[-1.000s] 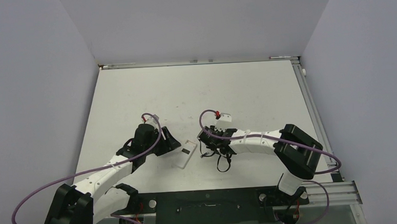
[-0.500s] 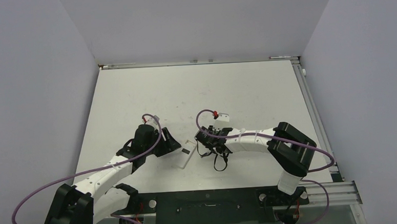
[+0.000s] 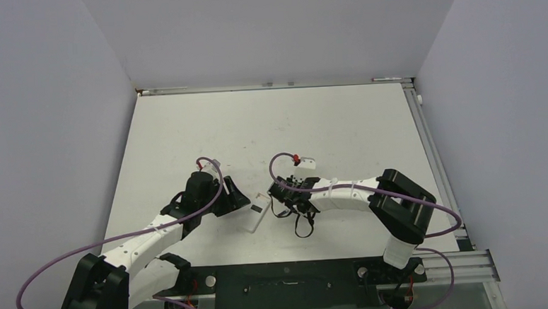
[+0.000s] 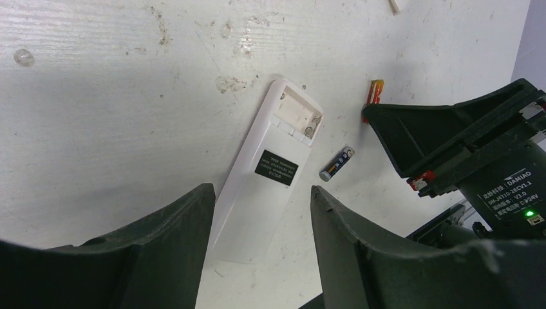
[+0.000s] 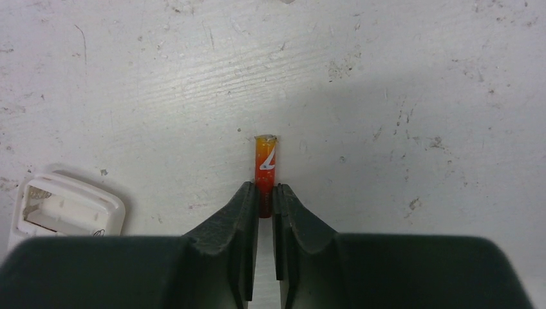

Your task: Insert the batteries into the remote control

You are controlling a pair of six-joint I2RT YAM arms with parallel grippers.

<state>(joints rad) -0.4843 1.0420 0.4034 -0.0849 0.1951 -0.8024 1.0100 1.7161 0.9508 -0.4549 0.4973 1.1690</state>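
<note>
A small white rectangular remote control [image 4: 251,212] is seen lying back-up on the scuffed white surface [image 4: 96,129], between the two arms and toward the near side of the overhead view. Its battery compartment [image 4: 297,117] is shown open at the far end, with a black label [image 4: 278,168] set just below it.

A dark cylindrical battery with a pale end [image 4: 337,164] is seen lying loose on the surface just beside the compartment, between the remote control and the right arm. A reddish-orange cylindrical battery [image 5: 264,161] is pictured a little farther out. Its near end is clamped between the jaws of the right gripper [image 5: 264,193] and its far end is pointed away from them. Whether it is lifted off the surface cannot be told. A corner of the open compartment is caught at the lower left of the right wrist view, near those jaws but apart from them.

The jaws of the left gripper [image 4: 261,192] are held apart, and the remote control's closed end is framed between them. Whether the handset is touched by them cannot be made out. In the overhead view, both arms are shown angled inward, with the remote control set between their tips.
</note>
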